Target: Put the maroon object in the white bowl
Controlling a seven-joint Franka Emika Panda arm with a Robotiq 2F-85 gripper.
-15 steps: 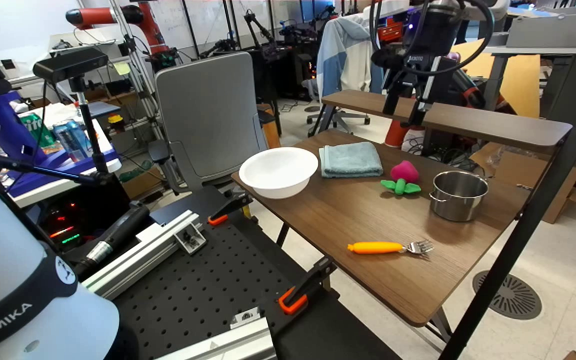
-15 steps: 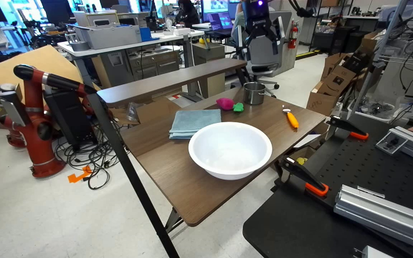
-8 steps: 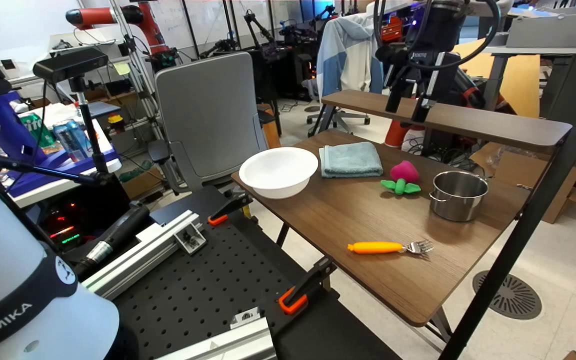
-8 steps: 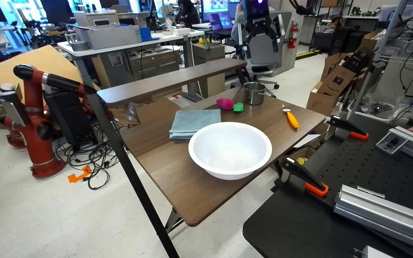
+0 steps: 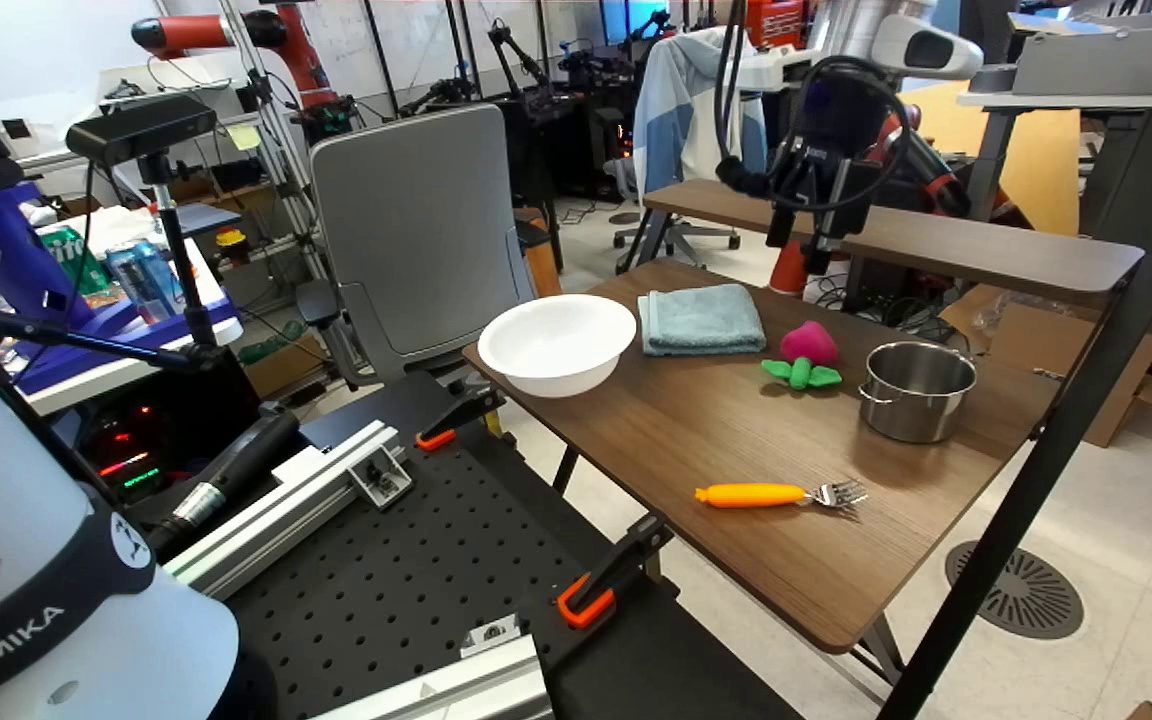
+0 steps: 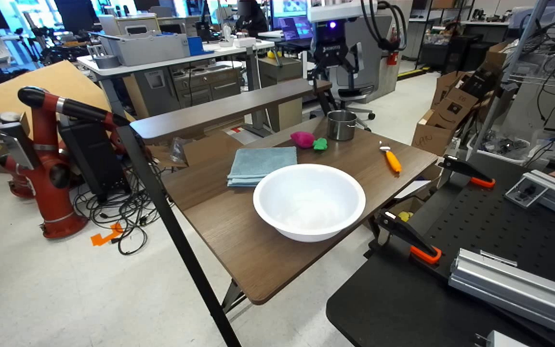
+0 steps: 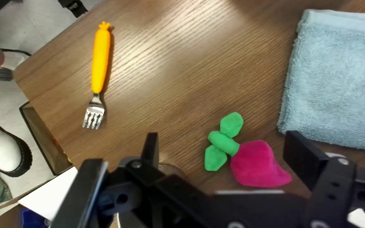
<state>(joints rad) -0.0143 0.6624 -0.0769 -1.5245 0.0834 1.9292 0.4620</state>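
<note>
Claw [image 5: 798, 253] lower than 0.5 seconds ago

From here I can read "A EMIKA" on the broad black band [image 5: 76, 580] round the pale, rounded robot base [image 5: 161, 645], the start of the wording out of sight. Tiny light letters on the black two-fingered pincer [image 6: 334, 87] read "ROBOTIQ". White lettering shows on a green metal can [image 5: 74, 262], dark characters on a brown cardboard box [image 6: 434, 140]; neither is clear enough to spell out.
</note>
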